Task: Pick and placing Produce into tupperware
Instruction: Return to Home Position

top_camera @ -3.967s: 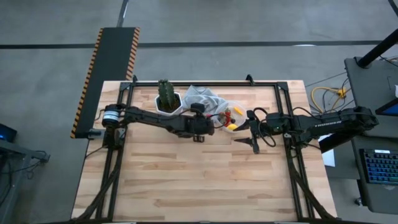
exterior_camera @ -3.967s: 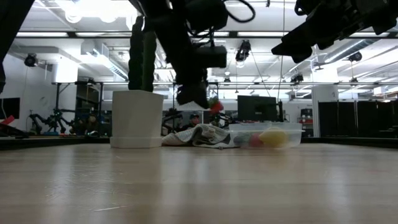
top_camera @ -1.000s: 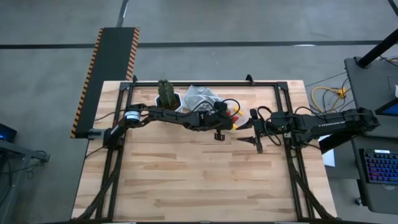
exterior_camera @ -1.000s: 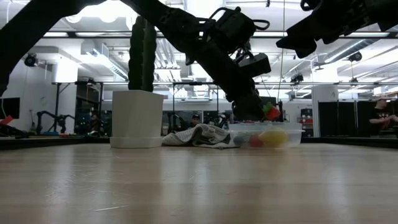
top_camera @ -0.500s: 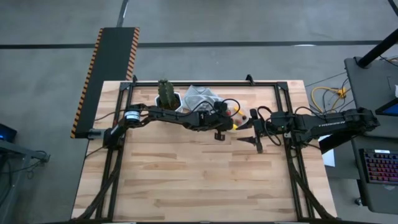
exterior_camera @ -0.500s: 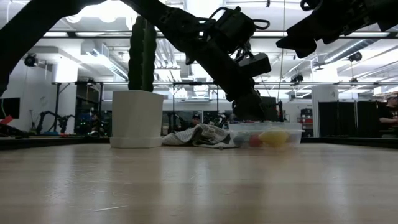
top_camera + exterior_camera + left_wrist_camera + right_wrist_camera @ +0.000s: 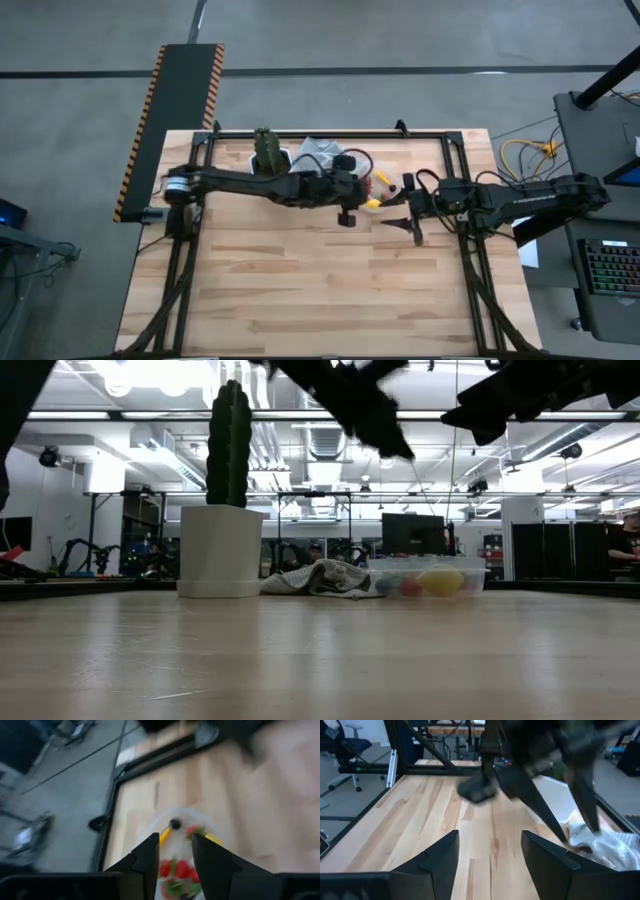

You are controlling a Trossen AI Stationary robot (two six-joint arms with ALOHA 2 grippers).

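Left gripper (image 7: 175, 840) is held above the tupperware (image 7: 470, 578), its fingers slightly parted and nothing gripped. Produce (image 7: 182, 869) is seen inside, directly below and ahead. Right gripper (image 7: 490, 845) is held half open and empty on the tupperware's far side; neither is clearly nearer.

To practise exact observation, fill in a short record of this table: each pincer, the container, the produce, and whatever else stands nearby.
left pincer: open, empty, raised over the tupperware
right pincer: open, empty, held above the table near the tupperware
tupperware: on the table's far side, next to the cloth
produce: red, yellow and dark pieces inside the tupperware
cloth: crumpled, between the white pot and the tupperware
cactus: upright in the white pot
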